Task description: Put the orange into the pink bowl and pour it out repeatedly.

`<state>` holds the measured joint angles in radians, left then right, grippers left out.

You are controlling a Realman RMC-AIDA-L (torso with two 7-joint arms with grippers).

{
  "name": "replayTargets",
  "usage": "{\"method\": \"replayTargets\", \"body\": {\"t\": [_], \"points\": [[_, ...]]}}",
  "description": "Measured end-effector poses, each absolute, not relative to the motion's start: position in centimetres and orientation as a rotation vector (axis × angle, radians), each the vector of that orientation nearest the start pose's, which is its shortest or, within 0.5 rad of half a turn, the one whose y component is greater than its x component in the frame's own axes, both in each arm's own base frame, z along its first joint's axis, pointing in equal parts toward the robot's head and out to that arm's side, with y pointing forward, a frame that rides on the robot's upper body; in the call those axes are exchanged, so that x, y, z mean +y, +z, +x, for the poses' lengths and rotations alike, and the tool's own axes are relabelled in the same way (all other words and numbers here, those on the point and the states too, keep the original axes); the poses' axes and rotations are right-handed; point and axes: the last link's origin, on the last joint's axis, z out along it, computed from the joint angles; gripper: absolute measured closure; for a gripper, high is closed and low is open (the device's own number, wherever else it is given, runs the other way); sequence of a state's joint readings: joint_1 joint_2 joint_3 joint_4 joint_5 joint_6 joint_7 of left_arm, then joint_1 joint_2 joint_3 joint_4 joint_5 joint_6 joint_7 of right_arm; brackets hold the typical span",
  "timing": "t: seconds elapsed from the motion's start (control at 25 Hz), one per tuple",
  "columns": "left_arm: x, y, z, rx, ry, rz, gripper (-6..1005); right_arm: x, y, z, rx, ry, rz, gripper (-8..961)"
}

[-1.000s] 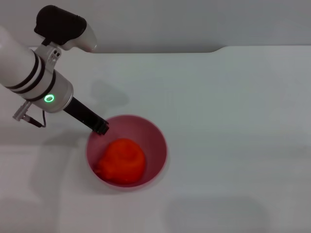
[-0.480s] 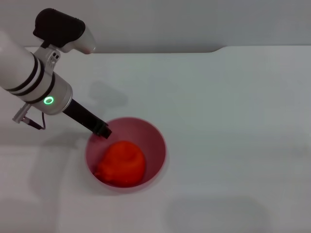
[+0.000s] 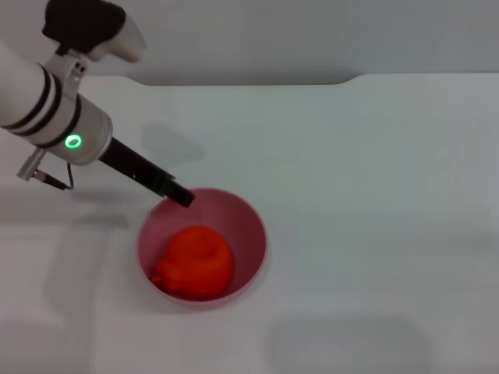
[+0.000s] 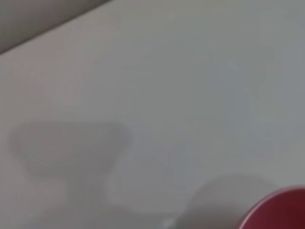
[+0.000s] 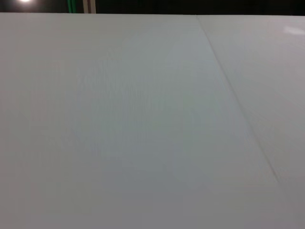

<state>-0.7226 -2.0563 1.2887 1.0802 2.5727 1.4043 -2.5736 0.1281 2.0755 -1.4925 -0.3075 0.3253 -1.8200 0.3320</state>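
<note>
1. Head view shows the pink bowl (image 3: 203, 245) standing upright on the white tabletop (image 3: 374, 202), toward the near edge and left of the middle.
2. The orange (image 3: 195, 261) lies inside the bowl, on its floor and against the near-left wall, with much of the far-right inner wall bare.
3. The left gripper (image 3: 181, 197) reaches in from the tabletop's left side on a slim black finger, its tip at the bowl's far-left rim; whether it touches the rim I cannot tell, and whether the fingers are spread or closed I cannot tell either.
4. Behind it the left arm's white wrist carries a lit green ring (image 3: 73, 142).
5. Left wrist view adds only a curved dark pink slice of the bowl (image 4: 279, 212) at one corner, with bare white tabletop and soft shadows beyond; no fingers and no fruit show there.
6. Right wrist view shows plain white tabletop (image 5: 119, 124) with a thin seam (image 5: 238, 100) running across it, and a dark background beyond its far edge; the right gripper appears in no view.
</note>
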Motion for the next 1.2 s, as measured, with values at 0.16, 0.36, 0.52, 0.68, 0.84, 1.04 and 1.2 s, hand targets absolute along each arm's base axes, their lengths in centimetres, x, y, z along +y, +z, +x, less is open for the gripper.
{"method": "replayTargets", "body": {"t": [0.16,0.36,0.52,0.68,0.84,1.04,1.2], "points": [[39.5,0.6,-17.7,-1.101,0.18,-2.58,347,22.4,10.4,34.0,0.155,1.08,-1.015,284],[40.0,3.0,-15.4,-1.089,-0.3,-2.653,189,23.1,10.0,34.0,0.178,1.082,-1.034,284],[39.9,6.0,-14.6,-0.997,-0.802,-2.612,194,23.4,9.9,33.8,0.177,1.093,-1.044,285],[38.7,8.5,-15.3,-0.753,-1.285,-2.43,195,23.7,9.5,33.5,0.181,1.104,-1.071,285],[37.1,9.6,-18.6,-0.539,-1.527,-2.126,195,23.8,9.0,33.3,0.186,1.113,-1.103,285],[34.3,8.9,-24.7,-0.341,-1.437,-1.704,194,23.7,8.7,33.4,0.195,1.101,-1.119,285],[32.5,8.1,-28.0,-0.312,-1.279,-1.551,194,23.5,8.5,33.9,0.214,1.072,-1.126,284]]}}
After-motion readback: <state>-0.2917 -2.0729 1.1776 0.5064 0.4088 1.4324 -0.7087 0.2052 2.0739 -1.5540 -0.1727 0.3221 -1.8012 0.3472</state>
